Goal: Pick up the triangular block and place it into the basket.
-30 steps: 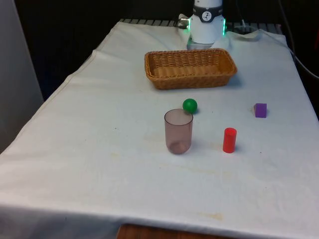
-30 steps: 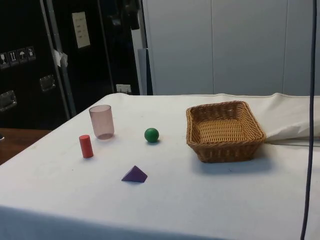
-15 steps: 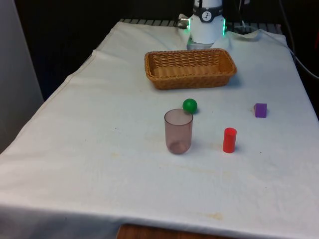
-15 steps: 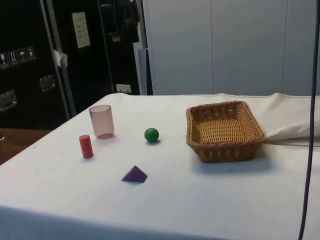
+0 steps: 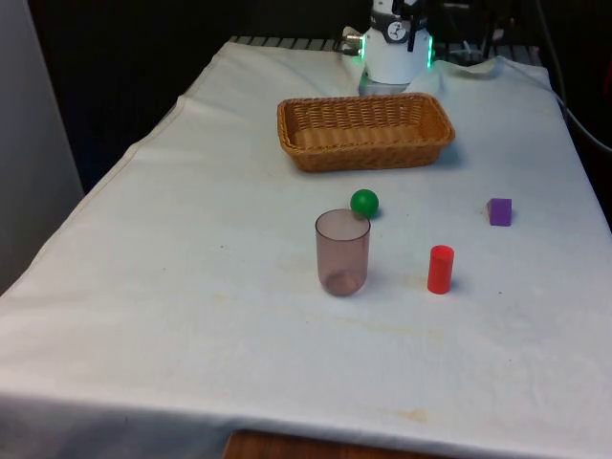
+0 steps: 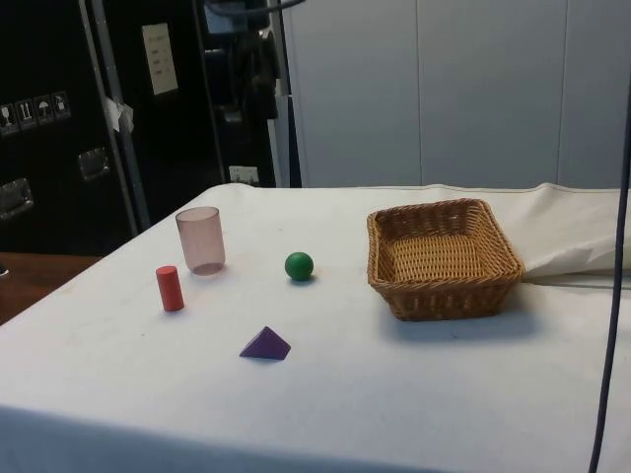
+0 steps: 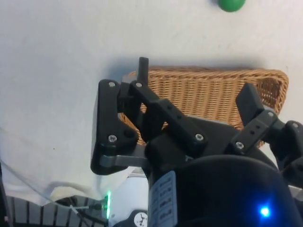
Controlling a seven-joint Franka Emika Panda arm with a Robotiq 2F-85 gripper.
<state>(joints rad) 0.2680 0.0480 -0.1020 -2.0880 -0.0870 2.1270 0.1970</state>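
Compared with a second ago, you have more dark arm hardware showing at the top of the front view, above the white robot base, and in the side view a dark mass now hangs against the cabinets left of centre. None of the objects on the tabletop [image 5: 191, 316] has shifted.

Your pincer [image 7: 194, 101] shows in the wrist view, high over the wicker basket [image 7: 203, 94]; its two black fingers [image 7: 142, 78] stand well apart, open, with nothing between them.

The triangular block [image 6: 265, 343], purple, lies on the white cloth on the near side in the side view, clear of everything. In the front view you find it [image 5: 499, 211] toward the front view's right, well apart from the basket [image 5: 365, 131].

Other items:
- green ball [image 5: 363, 203], between the basket and the cup; also seen in the wrist view [image 7: 231, 4].
- translucent pinkish cup [image 5: 342, 252], upright, just nearer than the ball.
- red cylinder [image 5: 440, 269], upright, to the front view's right of the cup.

Writing: a pale notice [image 6: 159, 58] on the dark cabinet door and small handling-symbol stickers [image 6: 35, 110] further left; you cannot read either.
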